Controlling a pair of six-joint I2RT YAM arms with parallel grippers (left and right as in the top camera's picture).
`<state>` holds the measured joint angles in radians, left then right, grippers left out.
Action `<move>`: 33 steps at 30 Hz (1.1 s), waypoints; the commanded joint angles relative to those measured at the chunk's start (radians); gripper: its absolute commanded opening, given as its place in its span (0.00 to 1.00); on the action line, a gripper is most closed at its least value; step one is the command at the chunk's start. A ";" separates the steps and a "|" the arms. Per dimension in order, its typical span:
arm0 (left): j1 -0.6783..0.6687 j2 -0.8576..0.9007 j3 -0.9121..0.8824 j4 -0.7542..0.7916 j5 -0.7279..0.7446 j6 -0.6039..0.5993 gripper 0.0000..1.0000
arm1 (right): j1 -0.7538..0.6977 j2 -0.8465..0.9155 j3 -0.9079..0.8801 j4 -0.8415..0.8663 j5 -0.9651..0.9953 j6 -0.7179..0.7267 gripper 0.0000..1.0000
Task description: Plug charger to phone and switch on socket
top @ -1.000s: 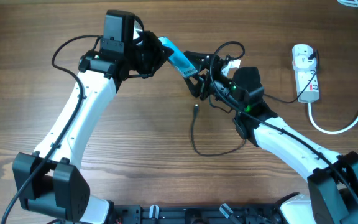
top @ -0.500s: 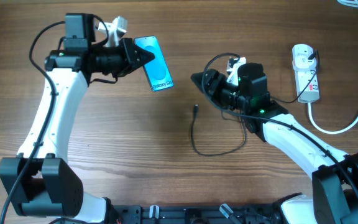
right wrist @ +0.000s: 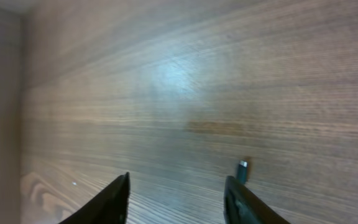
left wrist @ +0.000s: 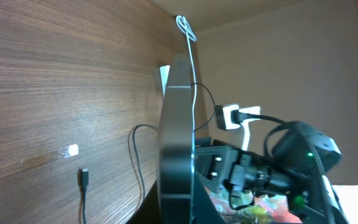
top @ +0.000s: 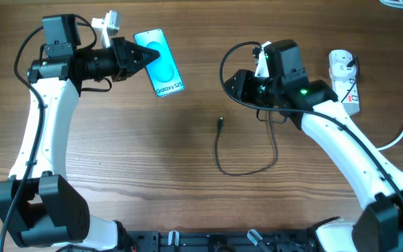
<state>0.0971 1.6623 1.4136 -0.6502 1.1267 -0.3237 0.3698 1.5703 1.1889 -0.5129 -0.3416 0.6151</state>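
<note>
My left gripper [top: 144, 59] is shut on the left edge of the phone [top: 159, 62] and holds it above the table at the back left, its lit cyan screen with the "Galaxy" band facing up. The left wrist view shows the phone [left wrist: 178, 124] edge-on between the jaws of that gripper [left wrist: 178, 208]. The charger's metal-tipped plug [top: 220, 122] lies loose on the table mid-way between the arms, its thin black cable [top: 243, 170] looping towards the white socket [top: 344, 82] at the back right. My right gripper [top: 231, 82] is open and empty, up and to the right of the plug [right wrist: 242, 171].
A thick white cord [top: 390, 140] runs from the socket along the right edge of the wooden table [top: 117, 154]. The right arm [top: 334, 133] reaches across the right half. The plug [left wrist: 84, 177] also shows in the left wrist view.
My left arm has swung left and back, carrying the phone away from the right gripper. My right gripper has drawn back to the right. The plug has stayed on the table.
</note>
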 commanded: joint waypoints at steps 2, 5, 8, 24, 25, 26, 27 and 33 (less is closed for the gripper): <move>-0.002 -0.013 0.008 0.006 0.035 -0.056 0.04 | 0.050 0.116 0.010 -0.013 0.036 0.027 0.36; -0.002 -0.013 0.008 0.005 0.035 -0.060 0.04 | 0.087 0.184 0.010 -0.017 0.076 0.074 0.30; -0.002 -0.013 0.008 -0.001 0.035 -0.074 0.04 | 0.104 0.253 0.010 -0.016 0.076 0.096 0.27; -0.002 -0.013 0.008 -0.017 0.036 -0.078 0.04 | 0.117 0.429 0.053 -0.079 0.076 0.148 0.26; -0.002 -0.013 0.008 -0.018 0.036 -0.078 0.04 | 0.123 0.454 0.079 -0.100 0.077 0.146 0.26; -0.002 -0.013 0.008 -0.018 0.036 -0.078 0.04 | 0.132 0.481 0.113 -0.130 0.086 0.146 0.26; -0.002 -0.013 0.008 -0.020 0.036 -0.078 0.04 | 0.141 0.510 0.152 -0.169 0.099 0.143 0.26; -0.002 -0.013 0.008 -0.021 0.036 -0.078 0.04 | 0.142 0.544 0.204 -0.222 0.118 0.155 0.04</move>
<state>0.0975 1.6623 1.4136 -0.6739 1.1275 -0.3985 0.5133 2.0735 1.3888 -0.7254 -0.2646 0.7593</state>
